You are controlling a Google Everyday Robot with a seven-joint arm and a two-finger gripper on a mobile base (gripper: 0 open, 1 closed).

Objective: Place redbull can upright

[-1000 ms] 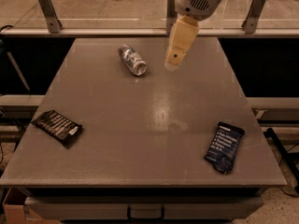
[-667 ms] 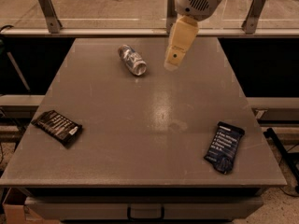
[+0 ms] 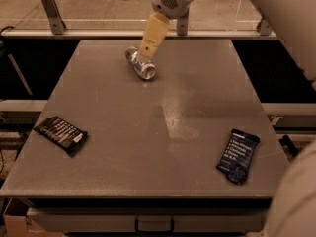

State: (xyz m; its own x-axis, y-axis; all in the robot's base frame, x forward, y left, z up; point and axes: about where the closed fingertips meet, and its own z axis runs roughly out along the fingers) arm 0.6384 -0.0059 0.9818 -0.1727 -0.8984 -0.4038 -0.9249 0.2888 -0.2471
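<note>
1. The redbull can (image 3: 143, 68) lies on its side on the grey table (image 3: 173, 112), in the far part of the tabletop and left of its middle line.
2. The can lies slantwise: its shiny silver top faces the near right, and its other end points to the far left.
3. The gripper (image 3: 147, 53) hangs from a pale rounded wrist at the far edge of the table and slopes down and to the left.
4. Its tan tip sits right over the far end of the can; whether it touches the can cannot be told.
5. Whether the gripper is released, clenched or grasping the can cannot be told either.
6. A flat dark packet (image 3: 61, 134) lies near the left edge of the table, well apart from the can.
7. A second dark packet (image 3: 238, 155), with bluish print, lies near the right edge toward the front, also well apart from the can.
8. A low clear barrier runs along the far edge of the table, held by a metal bracket (image 3: 52, 6) at the left.
9. Pale parts of the robot's body (image 3: 289, 28) fill the right side of the view.
</note>
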